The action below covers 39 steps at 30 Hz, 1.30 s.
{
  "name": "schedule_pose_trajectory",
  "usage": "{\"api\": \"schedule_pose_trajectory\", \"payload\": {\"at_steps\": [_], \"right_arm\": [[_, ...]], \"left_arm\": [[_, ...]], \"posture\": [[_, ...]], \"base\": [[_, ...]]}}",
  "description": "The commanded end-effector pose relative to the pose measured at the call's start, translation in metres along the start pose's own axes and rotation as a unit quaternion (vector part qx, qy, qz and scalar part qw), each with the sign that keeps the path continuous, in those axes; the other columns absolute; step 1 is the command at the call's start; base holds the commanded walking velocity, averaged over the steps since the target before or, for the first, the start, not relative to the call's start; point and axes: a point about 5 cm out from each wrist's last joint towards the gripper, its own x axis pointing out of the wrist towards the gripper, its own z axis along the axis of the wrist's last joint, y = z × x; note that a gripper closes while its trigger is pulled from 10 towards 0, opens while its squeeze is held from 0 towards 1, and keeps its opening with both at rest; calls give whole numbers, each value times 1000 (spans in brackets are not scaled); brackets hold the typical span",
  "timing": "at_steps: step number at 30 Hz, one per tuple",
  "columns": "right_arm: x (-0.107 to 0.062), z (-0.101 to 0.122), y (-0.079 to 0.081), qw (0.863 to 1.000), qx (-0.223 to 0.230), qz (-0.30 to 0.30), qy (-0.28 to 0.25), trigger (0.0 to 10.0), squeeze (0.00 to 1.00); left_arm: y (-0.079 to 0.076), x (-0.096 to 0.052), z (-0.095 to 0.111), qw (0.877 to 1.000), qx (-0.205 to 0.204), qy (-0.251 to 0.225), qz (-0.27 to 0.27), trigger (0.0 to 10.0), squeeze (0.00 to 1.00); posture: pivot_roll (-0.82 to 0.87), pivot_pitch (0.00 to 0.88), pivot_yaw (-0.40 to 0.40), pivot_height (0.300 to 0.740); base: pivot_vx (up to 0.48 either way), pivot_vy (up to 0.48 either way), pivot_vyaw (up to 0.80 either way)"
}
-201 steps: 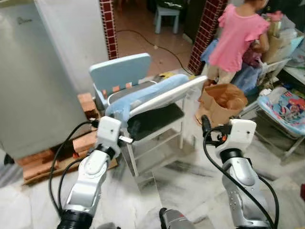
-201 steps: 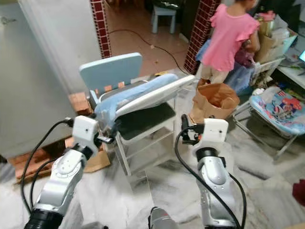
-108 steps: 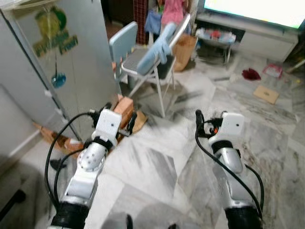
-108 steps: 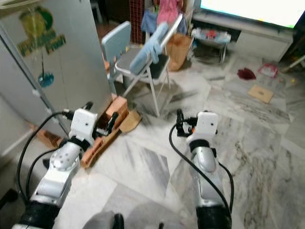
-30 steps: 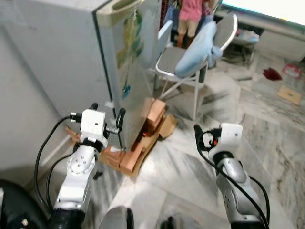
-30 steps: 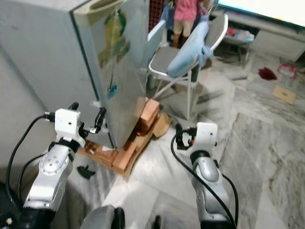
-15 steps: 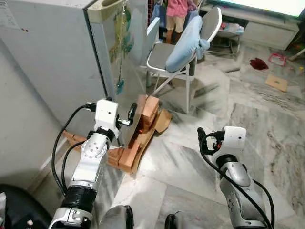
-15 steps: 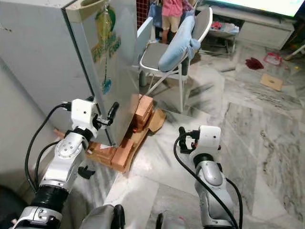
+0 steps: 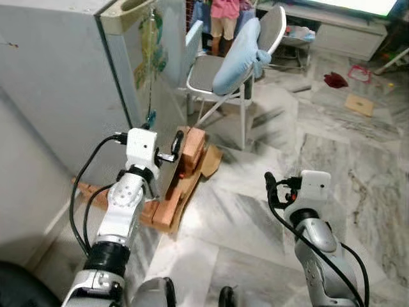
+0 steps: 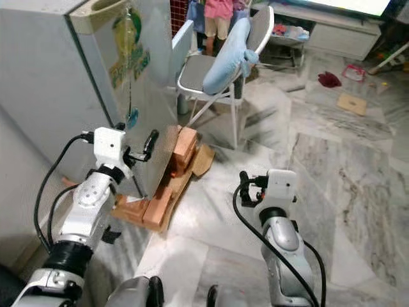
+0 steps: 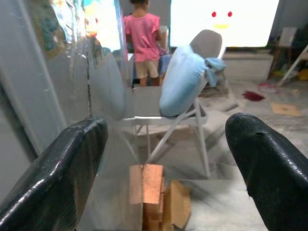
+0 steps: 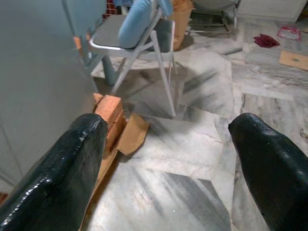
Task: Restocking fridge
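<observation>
The grey fridge (image 9: pixel 64 96) stands at the left on a stack of bricks (image 9: pixel 186 153). Its sticker-covered door (image 10: pixel 144 70) faces right and looks closed. My left gripper (image 9: pixel 153 144) is open and held up beside the door's lower front edge, with one finger (image 9: pixel 176 143) in front of the door face. In the left wrist view the shiny door (image 11: pixel 57 96) runs past one finger (image 11: pixel 57 178). My right gripper (image 9: pixel 284 185) is open and empty, low over the marble floor. Its two fingers (image 12: pixel 62 163) stand wide apart in the right wrist view.
A folding chair (image 9: pixel 220 70) with a blue cushion (image 9: pixel 238 54) stands just beyond the fridge. A person in pink (image 9: pixel 223 13) is behind it. Cardboard (image 9: pixel 212 160) lies by the bricks. A red cloth (image 9: pixel 334 78) and a cardboard piece (image 9: pixel 361 104) lie on the floor at the right.
The camera has swung from the chair round to the fridge and come nearer. My left gripper now sits closer against the door's lower edge. The right arm stays low.
</observation>
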Motion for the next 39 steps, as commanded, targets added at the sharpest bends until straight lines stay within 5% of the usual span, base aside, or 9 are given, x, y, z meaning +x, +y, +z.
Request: {"api": "schedule_pose_trajectory", "payload": {"at_steps": [1,11,26,39], "right_arm": [[0,4,-3,1000,-2,-6,-4,10000,0],[0,5,-2,1000,-2,-8,-6,10000,0],[-4,6,-3,1000,-1,-8,-3,10000,0],[-7,5,-6,1000,-6,-8,8,10000,0]], "left_arm": [[0,0,-1,1000,2,5,11,10000,0],[23,2,5,994,31,-11,107,10000,0],[29,28,5,988,-2,8,156,10000,0],[31,42,6,990,-8,10,142,10000,0]], "posture": [[-37,92,-32,740],[-41,89,-27,740],[-59,101,-28,740],[-69,106,-26,740]], "base": [[0,0,0],[0,0,0],[0,0,0],[0,0,0]]}}
